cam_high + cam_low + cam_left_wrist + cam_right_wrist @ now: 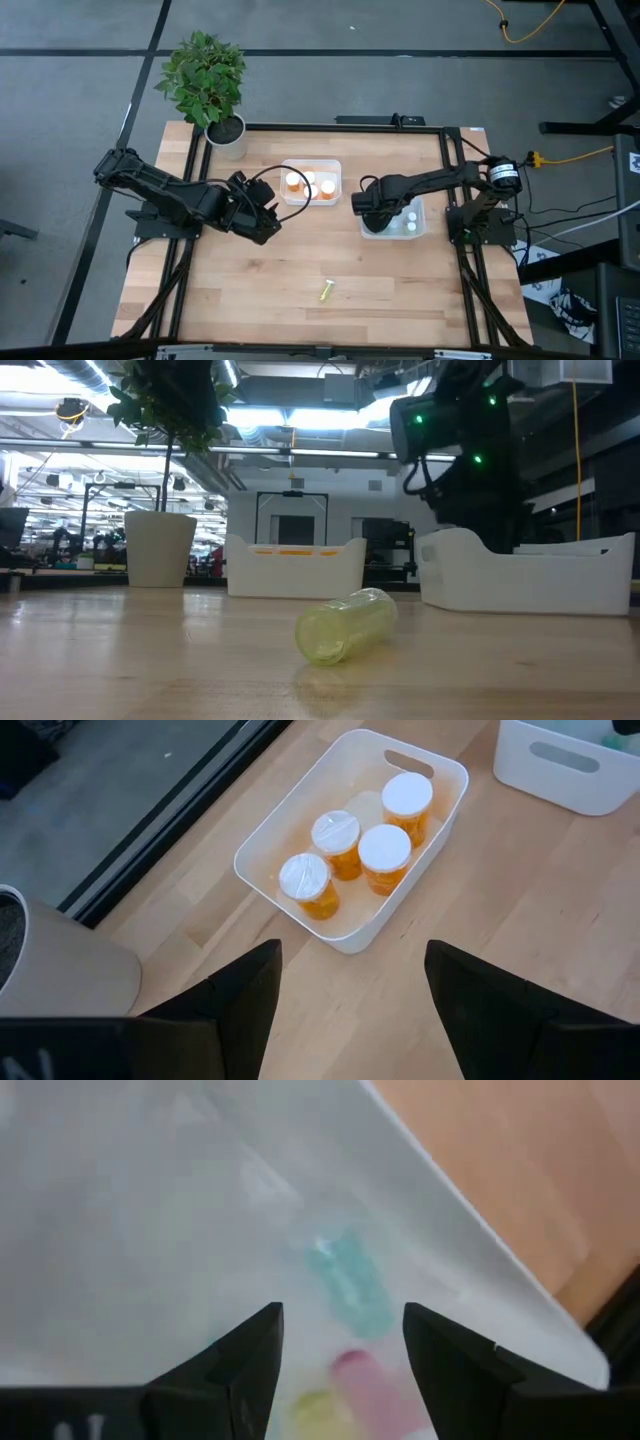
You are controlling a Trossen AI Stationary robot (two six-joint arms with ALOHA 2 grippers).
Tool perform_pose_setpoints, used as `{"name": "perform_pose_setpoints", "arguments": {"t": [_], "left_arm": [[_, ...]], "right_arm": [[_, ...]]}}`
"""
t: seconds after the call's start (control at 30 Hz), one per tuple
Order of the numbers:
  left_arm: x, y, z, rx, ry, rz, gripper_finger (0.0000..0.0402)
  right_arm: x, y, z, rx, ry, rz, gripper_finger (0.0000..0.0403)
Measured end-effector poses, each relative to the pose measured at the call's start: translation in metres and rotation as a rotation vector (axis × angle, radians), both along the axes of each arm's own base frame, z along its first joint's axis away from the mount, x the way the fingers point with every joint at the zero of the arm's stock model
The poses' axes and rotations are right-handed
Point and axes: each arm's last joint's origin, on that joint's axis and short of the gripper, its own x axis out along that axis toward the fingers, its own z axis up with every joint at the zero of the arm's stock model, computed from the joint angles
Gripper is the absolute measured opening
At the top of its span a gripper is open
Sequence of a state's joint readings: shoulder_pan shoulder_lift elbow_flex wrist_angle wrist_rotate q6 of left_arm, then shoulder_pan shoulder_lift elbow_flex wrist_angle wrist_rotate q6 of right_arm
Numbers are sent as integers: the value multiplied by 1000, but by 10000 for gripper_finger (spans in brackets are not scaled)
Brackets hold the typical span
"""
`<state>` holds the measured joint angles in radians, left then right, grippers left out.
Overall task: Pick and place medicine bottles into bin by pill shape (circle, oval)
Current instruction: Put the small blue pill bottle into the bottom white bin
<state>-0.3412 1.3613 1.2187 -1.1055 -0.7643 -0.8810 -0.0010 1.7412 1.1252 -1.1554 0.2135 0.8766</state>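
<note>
Orange bottles [360, 855] fill my left bin [262, 848]; pastel ones lie in the right bin [418, 230]. One yellow bottle [327, 291] remains on the desk [250, 290]. Both claws [350, 982] [342, 1342] hang open, empty.

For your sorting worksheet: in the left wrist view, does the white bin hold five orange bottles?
No, the white bin holds four orange bottles, each standing upright with a white cap.

— What are those arms like?
— Both are dark, jointed tubes. The left arm [180, 200] has a black cable looping near its wrist.
— And the other?
— The right arm [430, 185] shows a silvery round joint at its base, with green indicator lights glowing on its housing.
</note>
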Motion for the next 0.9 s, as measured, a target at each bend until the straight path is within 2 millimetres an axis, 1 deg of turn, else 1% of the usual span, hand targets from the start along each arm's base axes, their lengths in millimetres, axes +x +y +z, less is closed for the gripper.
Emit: {"name": "perform_pose_setpoints", "arguments": {"t": [0.1, 0.17, 0.23, 0.33, 0.43, 0.5, 0.57, 0.63, 0.7, 0.8, 0.9], "left_arm": [[0, 0, 0, 0, 0, 0, 243], [0, 0, 0, 0, 0, 0, 243], [0, -1, 0, 0, 0, -6, 243], [-1, -3, 0, 0, 0, -12, 243], [-1, -3, 0, 0, 1, -14, 243], [-1, -3, 0, 0, 1, -13, 243], [-1, -3, 0, 0, 1, -13, 243], [-1, -3, 0, 0, 1, -14, 243], [-1, -4, 0, 0, 1, -18, 243], [-1, -4, 0, 0, 1, -20, 243], [-1, -4, 0, 0, 1, -20, 243]], "right_arm": [[7, 7, 11, -16, -52, -74, 209], [9, 15, 17, -30, -66, -103, 209], [7, 27, 19, -52, -68, -118, 209], [2, 45, 20, -155, -80, -143, 209], [0, 53, 21, -227, -123, -201, 209], [0, 53, 21, -259, -142, -218, 209], [-1, 48, 18, -265, -142, -251, 209], [-6, 43, 12, -274, -113, -287, 209], [-9, 38, 4, -246, -90, -316, 209], [-9, 36, -9, -207, -128, -336, 209], [-9, 31, -14, -196, -145, -352, 209]]}}
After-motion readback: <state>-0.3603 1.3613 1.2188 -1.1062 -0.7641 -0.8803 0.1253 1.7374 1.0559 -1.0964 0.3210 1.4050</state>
